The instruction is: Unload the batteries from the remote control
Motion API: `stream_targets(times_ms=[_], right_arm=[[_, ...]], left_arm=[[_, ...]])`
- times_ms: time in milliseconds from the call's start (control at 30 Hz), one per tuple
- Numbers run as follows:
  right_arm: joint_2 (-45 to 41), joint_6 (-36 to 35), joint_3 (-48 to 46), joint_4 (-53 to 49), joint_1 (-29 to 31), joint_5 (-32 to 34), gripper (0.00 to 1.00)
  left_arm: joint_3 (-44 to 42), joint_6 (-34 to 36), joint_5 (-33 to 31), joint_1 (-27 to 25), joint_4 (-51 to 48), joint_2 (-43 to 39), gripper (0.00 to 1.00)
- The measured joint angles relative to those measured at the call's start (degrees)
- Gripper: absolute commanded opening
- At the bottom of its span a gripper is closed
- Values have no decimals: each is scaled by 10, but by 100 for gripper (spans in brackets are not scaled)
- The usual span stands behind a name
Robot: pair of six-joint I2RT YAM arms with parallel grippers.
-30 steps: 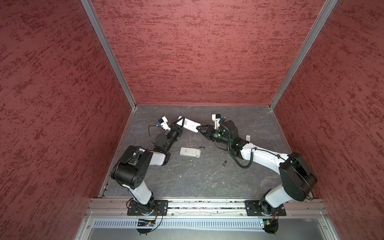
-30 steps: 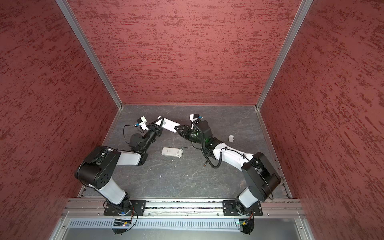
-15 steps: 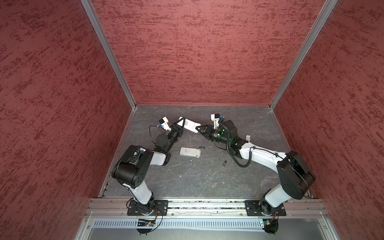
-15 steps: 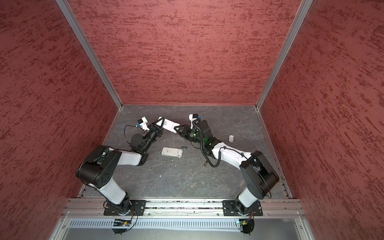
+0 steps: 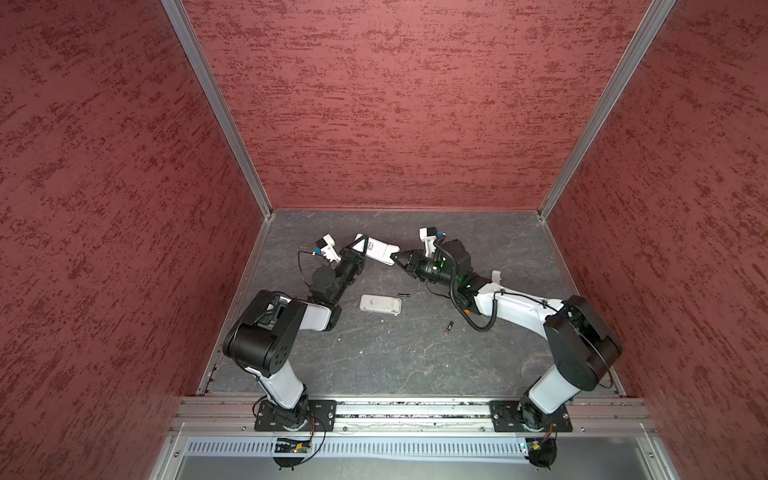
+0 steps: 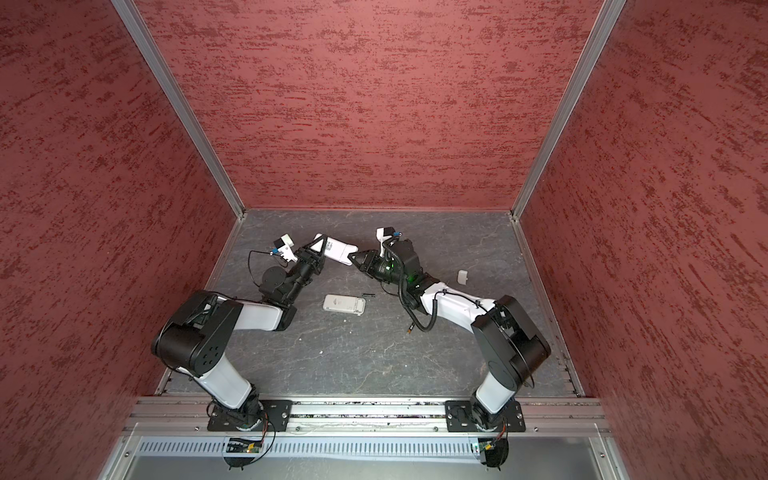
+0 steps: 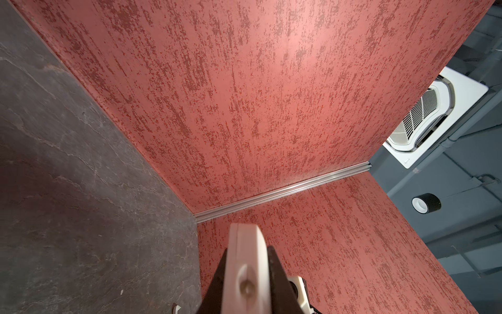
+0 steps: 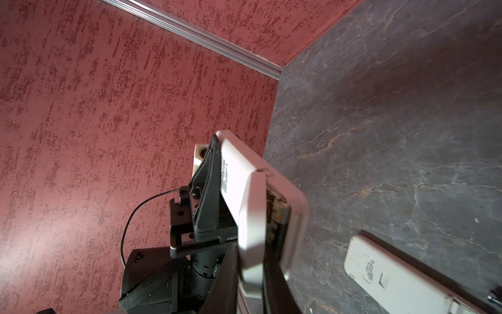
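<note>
Left gripper clamps the white remote control above the counter's middle. Right gripper pinches its half-raised battery cover, with the batteries showing beneath. Cover removal looks underway; next, pull it free, then extract them.

**Rough red walls, matt stone floor, smooth plastic**

The walls look rough and matt, red with darker flecks. The floor is matt dark grey, slate-like with pale veins. The corner profiles are brushed, shiny metal. The held remote, its battery cover and the second remote are smooth white plastic. The arm shells are glossy white, their joints matt black.
</note>
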Motion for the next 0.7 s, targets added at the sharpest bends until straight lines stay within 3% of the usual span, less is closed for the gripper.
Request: stream_targets(times_ms=[233, 367, 533, 700], right_arm=[[0, 2, 7, 15, 2, -9, 10], [2, 1, 10, 17, 2, -11, 20], [12, 2, 13, 9, 2, -11, 23], [16, 2, 19, 9, 2, -13, 9]], left_arm=[[-6, 0, 2, 1, -5, -6, 0], [-7, -1, 4, 1, -5, -9, 0], [-10, 3, 10, 3, -6, -19, 0], [-16, 5, 14, 3, -10, -25, 0]])
